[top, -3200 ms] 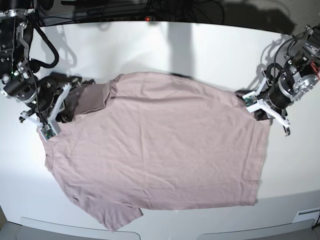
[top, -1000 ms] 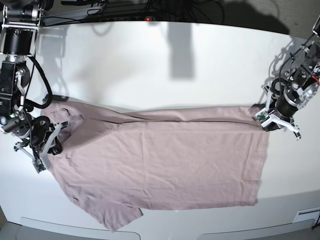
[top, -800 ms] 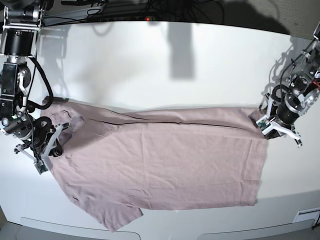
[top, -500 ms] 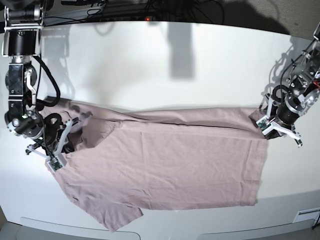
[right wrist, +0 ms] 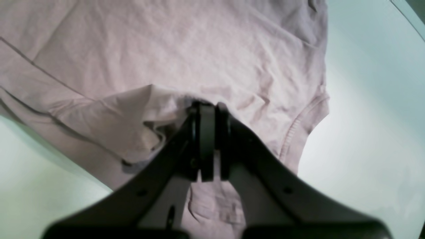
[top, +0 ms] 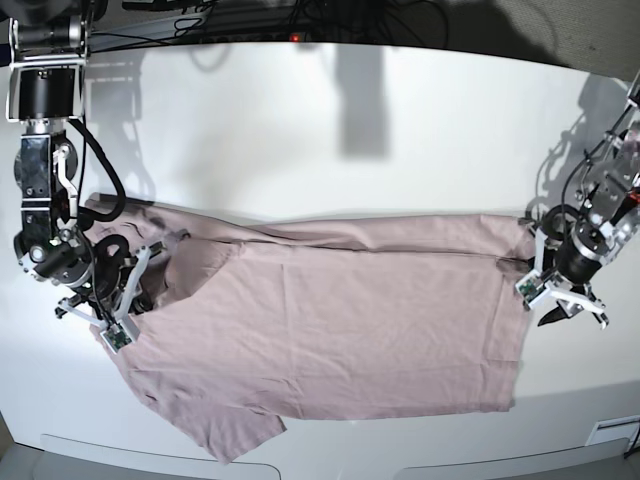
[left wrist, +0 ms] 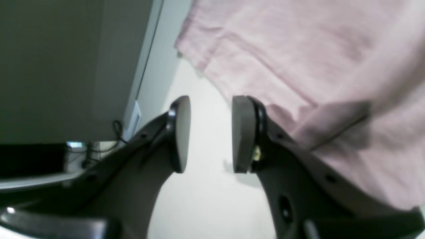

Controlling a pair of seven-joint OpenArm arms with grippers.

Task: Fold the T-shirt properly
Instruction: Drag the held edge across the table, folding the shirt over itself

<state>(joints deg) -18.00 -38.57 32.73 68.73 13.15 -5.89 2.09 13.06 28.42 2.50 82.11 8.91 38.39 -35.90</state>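
Note:
The dusty pink T-shirt [top: 330, 330] lies on the white table [top: 350, 140], its far part folded toward the front, one sleeve sticking out at the front left. My right gripper [top: 115, 300] is at the shirt's left end. In the right wrist view it [right wrist: 207, 142] is shut on a raised pinch of the T-shirt [right wrist: 166, 49]. My left gripper [top: 560, 308] is at the shirt's right edge. In the left wrist view it [left wrist: 211, 136] is open and empty over bare table, with the T-shirt [left wrist: 298, 59] just to its right.
Dark cables and equipment [top: 250, 20] run along the table's back edge. The table's front edge [top: 400, 465] lies just below the shirt's hem. A grey panel [left wrist: 66, 66] stands beyond the table's edge in the left wrist view.
The far part of the shirt was folded forward. In the last half second my left gripper let go of the right corner and moved toward the front; the right gripper barely shifted.

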